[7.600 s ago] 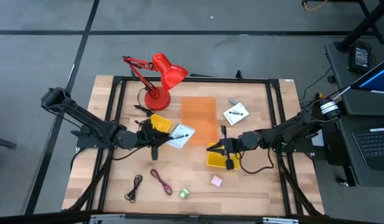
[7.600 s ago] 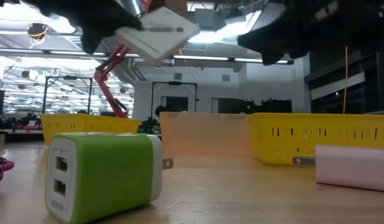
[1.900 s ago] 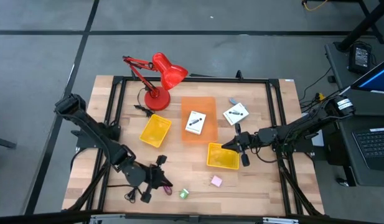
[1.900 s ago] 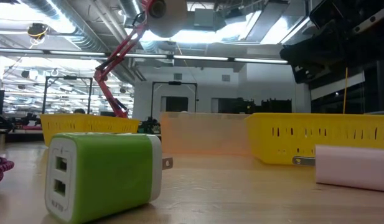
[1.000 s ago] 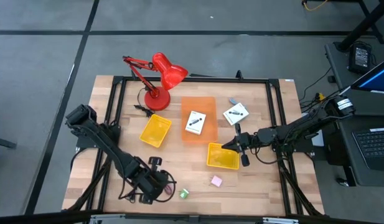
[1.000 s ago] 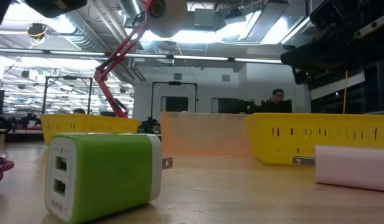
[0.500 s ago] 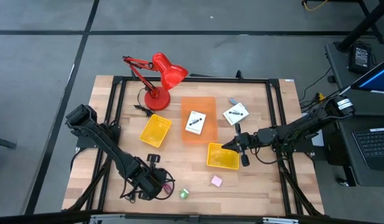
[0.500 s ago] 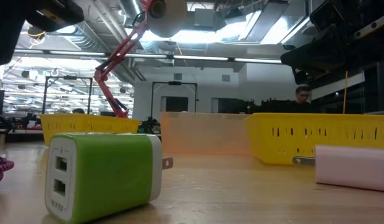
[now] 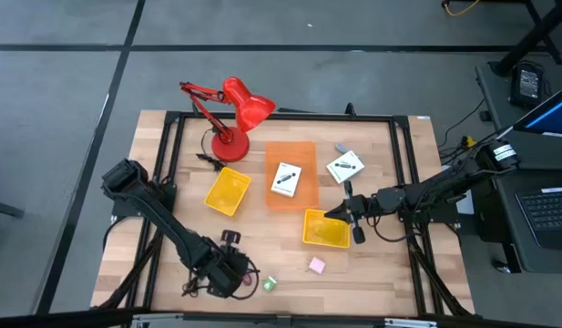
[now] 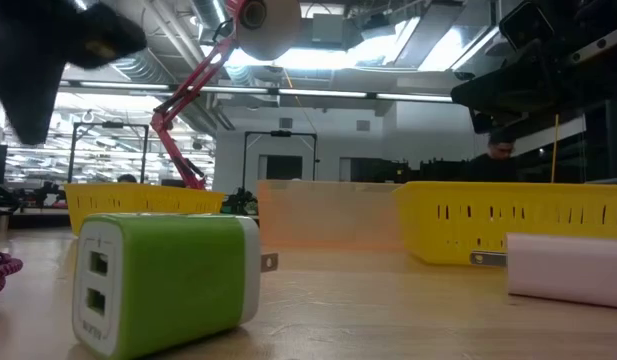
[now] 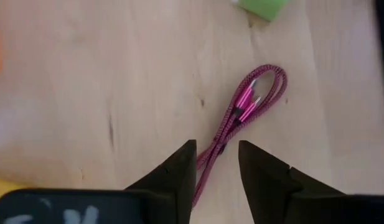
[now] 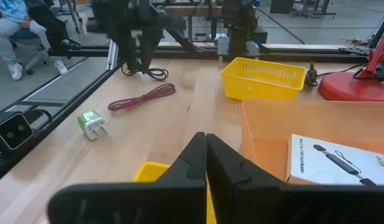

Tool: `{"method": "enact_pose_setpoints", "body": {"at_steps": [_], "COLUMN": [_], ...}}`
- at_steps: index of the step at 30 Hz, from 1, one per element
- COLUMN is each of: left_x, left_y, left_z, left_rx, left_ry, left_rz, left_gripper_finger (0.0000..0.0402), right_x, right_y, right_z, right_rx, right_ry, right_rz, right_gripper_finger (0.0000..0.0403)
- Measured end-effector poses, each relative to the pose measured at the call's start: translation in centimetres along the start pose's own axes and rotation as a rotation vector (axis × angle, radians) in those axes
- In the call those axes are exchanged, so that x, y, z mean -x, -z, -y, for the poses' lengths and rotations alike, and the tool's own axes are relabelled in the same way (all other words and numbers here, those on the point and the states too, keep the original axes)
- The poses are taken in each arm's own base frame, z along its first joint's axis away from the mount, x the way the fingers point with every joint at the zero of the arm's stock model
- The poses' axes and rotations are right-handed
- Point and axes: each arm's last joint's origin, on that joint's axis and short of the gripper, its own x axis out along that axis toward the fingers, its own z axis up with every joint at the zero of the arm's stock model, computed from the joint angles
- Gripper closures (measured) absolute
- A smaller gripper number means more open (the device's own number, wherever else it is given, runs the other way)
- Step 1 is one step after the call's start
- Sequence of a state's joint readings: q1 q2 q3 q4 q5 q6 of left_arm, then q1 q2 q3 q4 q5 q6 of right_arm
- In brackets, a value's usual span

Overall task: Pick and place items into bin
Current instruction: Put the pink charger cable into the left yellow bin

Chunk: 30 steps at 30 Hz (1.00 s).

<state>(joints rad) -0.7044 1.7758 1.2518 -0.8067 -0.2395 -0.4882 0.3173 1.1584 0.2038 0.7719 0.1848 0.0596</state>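
Observation:
My left gripper (image 9: 233, 271) hangs open near the table's near edge, pointing down over the maroon cord (image 9: 244, 270). In the left wrist view the folded cord (image 11: 241, 109) lies flat, and one end runs into the gap of my left gripper (image 11: 216, 149); I cannot tell whether it is touched. The black cord (image 9: 194, 279), green block (image 9: 270, 284) and pink block (image 9: 316, 265) lie on the wood nearby. One white card (image 9: 285, 179) lies in the orange bin (image 9: 303, 155), the other (image 9: 344, 168) on the table. My right gripper (image 9: 340, 217) waits shut over a yellow basket (image 9: 321, 232).
A second yellow basket (image 9: 228, 191) and the red desk lamp (image 9: 233, 114) stand toward the far left. A black frame (image 9: 171, 137) runs around the tabletop. A person (image 12: 11, 25) sits beyond the table. Bare wood lies between the green block (image 10: 168, 280) and pink block (image 10: 568, 265).
My left gripper has come down toward the maroon cord and shifted well toward the near edge. The cord and blocks have stayed where they were.

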Motion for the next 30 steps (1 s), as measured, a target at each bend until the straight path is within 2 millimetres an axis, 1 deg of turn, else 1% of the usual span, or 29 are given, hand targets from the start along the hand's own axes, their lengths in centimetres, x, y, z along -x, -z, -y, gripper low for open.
{"method": "enact_pose_setpoints", "body": {"at_steps": [3, 6, 9, 15, 24, 28, 30], "left_x": [-1.2, -2.2, -3.0, -3.9, -6.2, -6.4, -6.5], "left_y": [0.4, 0.7, 0.8, 1.0, 1.3, 1.3, 1.3], "left_z": [0.2, 0.4, 0.6, 0.7, 0.9, 0.9, 1.0], "left_rx": [-0.053, -0.067, -0.071, -0.077, -0.085, -0.098, -0.103], "left_ry": [-0.026, -0.027, -0.029, -0.047, -0.059, -0.062, -0.061], "left_rz": [-0.058, -0.119, -0.143, -0.166, -0.240, -0.248, -0.248], "left_gripper_finger": [0.0287, 0.0287, 0.0287, 0.0288, 0.0288, 0.0290, 0.0301], "right_x": [0.0, 0.0, 0.0, 0.0, 0.0, 0.0, 0.0], "right_y": [0.0, 0.0, 0.0, 0.0, 0.0, 0.0, 0.0], "right_z": [0.0, 0.0, 0.0, 0.0, 0.0, 0.0, 0.0], "right_rx": [0.005, -0.001, -0.011, -0.011, -0.012, -0.014, -0.014], "right_ry": [0.000, 0.000, -0.001, 0.000, -0.001, 0.000, -0.001], "right_rz": [0.000, 0.000, 0.000, 0.000, 0.000, 0.000, 0.000], "right_gripper_finger": [0.0402, 0.0402, 0.0402, 0.0402, 0.0402, 0.0402, 0.0402]}}
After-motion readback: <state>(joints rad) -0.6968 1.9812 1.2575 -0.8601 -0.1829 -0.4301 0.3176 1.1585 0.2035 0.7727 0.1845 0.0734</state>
